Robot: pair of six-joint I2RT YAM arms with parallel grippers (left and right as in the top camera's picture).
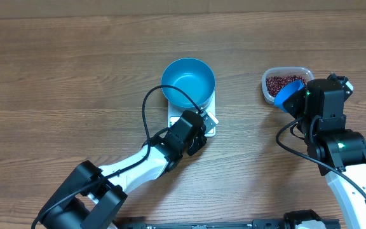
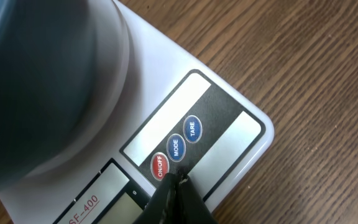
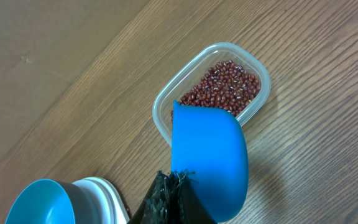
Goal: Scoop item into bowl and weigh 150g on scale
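Empty bowl set on scale mid-frame; left gripper, pinched shut on nothing, tips at the ON/OFF button, likely to wake it; right gripper clamps the scoop, its lip over the tub, beans just beyond, upper right.

the overhead view looks straight down from high above, taking in a wide stretch of table. the left wrist view sits very close, looking down past the left gripper at the near edge of the scale, the bowl blurred just beyond. the right wrist view hangs higher at the right, facing down and far over the right gripper and scoop to the tub of beans. bowl and scale show in all three.
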